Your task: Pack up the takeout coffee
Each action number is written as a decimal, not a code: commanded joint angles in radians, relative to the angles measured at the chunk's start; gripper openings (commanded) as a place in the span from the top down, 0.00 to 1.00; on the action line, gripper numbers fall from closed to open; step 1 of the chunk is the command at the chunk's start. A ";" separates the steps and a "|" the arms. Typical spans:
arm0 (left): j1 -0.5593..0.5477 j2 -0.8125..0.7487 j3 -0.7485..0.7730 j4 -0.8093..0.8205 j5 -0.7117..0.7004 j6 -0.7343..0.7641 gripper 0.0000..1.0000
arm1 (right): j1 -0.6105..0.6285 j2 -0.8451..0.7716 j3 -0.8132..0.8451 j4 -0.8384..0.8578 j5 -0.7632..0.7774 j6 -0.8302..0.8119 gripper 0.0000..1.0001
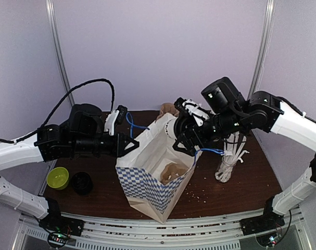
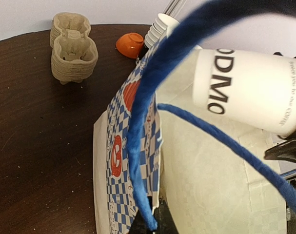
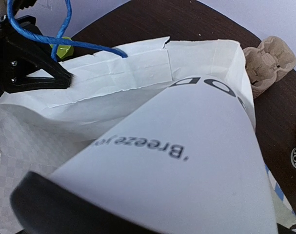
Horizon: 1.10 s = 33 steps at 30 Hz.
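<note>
My right gripper (image 1: pixel 182 134) is shut on the takeout coffee cup (image 1: pixel 171 127), white with black print. It holds the cup tilted on its side over the open mouth of the blue-and-white checked paper bag (image 1: pixel 147 187). The cup fills the right wrist view (image 3: pixel 196 156), a dark gripper finger nearest the camera, and also shows in the left wrist view (image 2: pixel 250 95). My left gripper (image 1: pixel 131 145) is shut on the bag's left rim (image 2: pixel 160 209) beside the blue handle (image 2: pixel 140 126). A stack of brown pulp carrier trays (image 2: pixel 73 48) stands on the table behind the bag.
A glass of white wrapped straws (image 1: pixel 228 164) stands right of the bag. A green cup (image 1: pixel 58 177) and a black cup (image 1: pixel 82 183) sit at the front left. An orange bowl (image 2: pixel 129 44) and stacked white cups (image 2: pixel 162 24) lie behind the bag. A brown shape (image 1: pixel 173 171) shows inside the bag.
</note>
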 commanded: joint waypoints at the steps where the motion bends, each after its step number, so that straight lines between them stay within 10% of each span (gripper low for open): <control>1: 0.001 0.015 0.079 -0.048 -0.075 0.048 1.00 | -0.002 -0.063 0.081 -0.042 -0.007 -0.055 0.06; 17: 0.090 0.010 0.156 -0.179 -0.144 0.136 0.95 | -0.003 -0.166 0.105 -0.022 -0.172 -0.088 0.07; 33: 0.093 -0.122 0.257 -0.212 -0.185 0.266 0.02 | -0.003 -0.207 0.083 -0.092 -0.325 -0.127 0.07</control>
